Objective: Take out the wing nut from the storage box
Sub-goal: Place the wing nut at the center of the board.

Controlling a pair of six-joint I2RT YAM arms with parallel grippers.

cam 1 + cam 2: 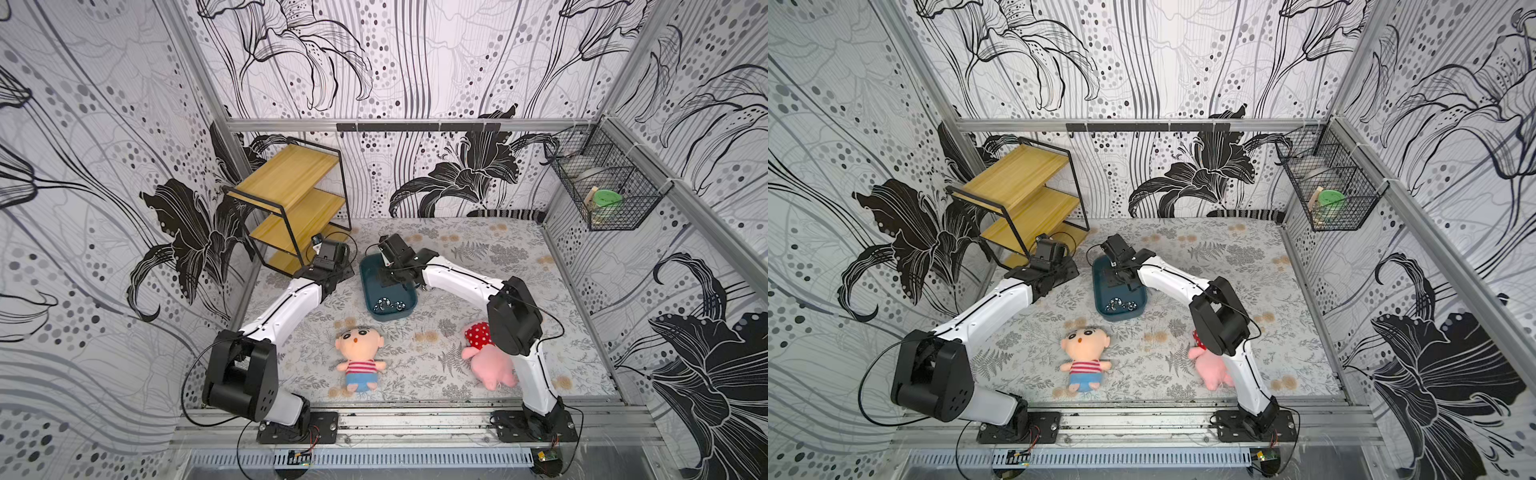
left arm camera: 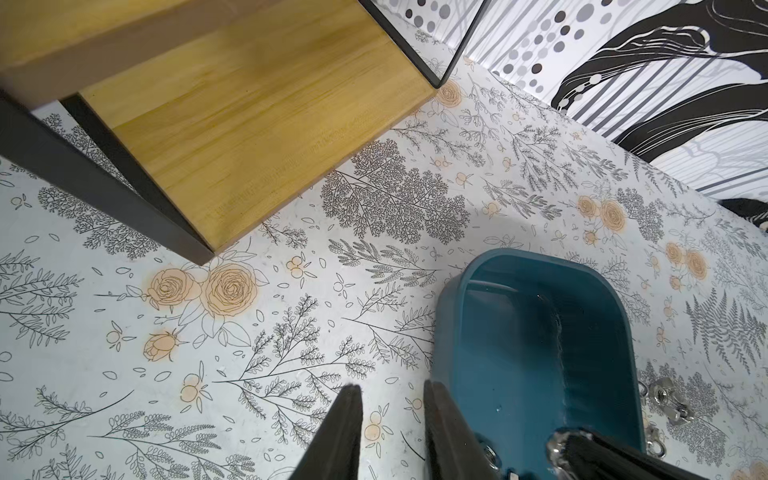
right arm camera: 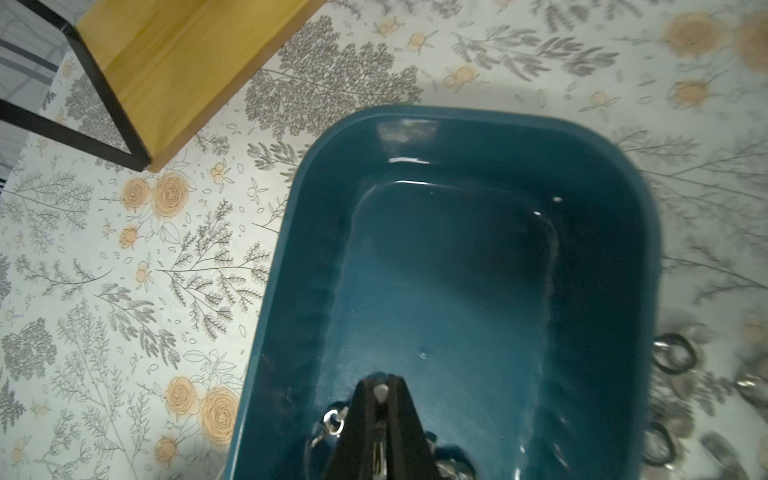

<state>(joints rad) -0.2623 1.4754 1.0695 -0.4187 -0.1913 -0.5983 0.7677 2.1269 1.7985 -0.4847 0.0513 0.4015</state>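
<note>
The right end effector (image 3: 380, 384) is closed, and a small silvery piece sits pinched between its tips. I take that piece for the wing nut (image 2: 556, 442), though it is too small to be sure of its shape. The tips are inside the dark teal rectangular plastic storage box (image 3: 415, 114), over the end where the loose silver metal hardware (image 1: 388, 306) lies heaped. Whether they are clear of the box floor I cannot tell.

The box rests on the pale floral-patterned worktop (image 1: 478, 257). Just beyond its side wall, a few small shiny metal fittings (image 2: 665, 395) lie on the worktop. On the other side of the box, the left end effector (image 2: 392, 415) hangs above the bare worktop with its jaws apart, holding nothing. Past it stands the yellow wooden shelf with a black metal frame (image 1: 291, 195).

The step in hand looks like the extraction: the grasp seems made, and the nut is not yet out. The next move calls for a straight lift until the tips clear the low wall. After that comes a short carry sideways over the rim and a release onto the worktop, with the grip kept firm on so slight a piece.
</note>
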